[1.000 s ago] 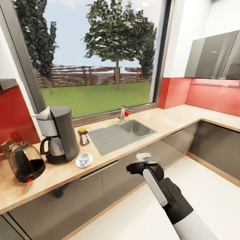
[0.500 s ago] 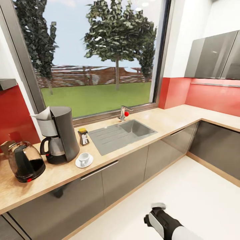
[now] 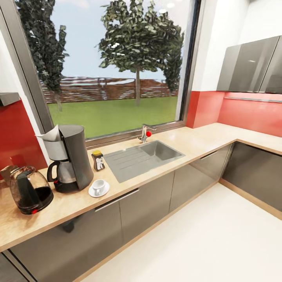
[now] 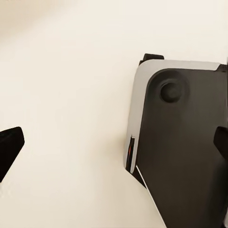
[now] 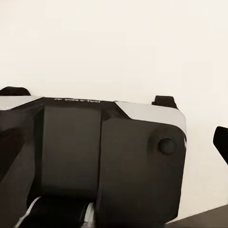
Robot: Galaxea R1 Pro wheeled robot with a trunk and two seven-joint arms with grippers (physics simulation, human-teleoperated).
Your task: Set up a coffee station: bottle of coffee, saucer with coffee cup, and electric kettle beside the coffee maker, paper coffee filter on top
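Note:
On the wooden countertop (image 3: 129, 188) stands the dark coffee maker (image 3: 72, 160) with a white paper filter (image 3: 48, 135) on its top. The small coffee bottle (image 3: 98, 160) with a yellow lid stands just right of it. In front of it a white cup sits on a white saucer (image 3: 98, 188). The dark glass electric kettle (image 3: 29, 190) stands to the left of the coffee maker. My left gripper (image 4: 114, 147) is open and empty over the pale floor. My right gripper (image 5: 114, 147) has one fingertip (image 5: 221, 142) showing far out at the side and holds nothing.
A steel sink (image 3: 143, 156) with a tap (image 3: 145, 133) lies right of the station under the big window. Grey base cabinets (image 3: 129, 211) run below and turn a corner at the right. Both wrist views look down on my own dark base (image 4: 185, 152) and the floor.
My right arm has dropped down and out of the head view. The things on the countertop have not moved.

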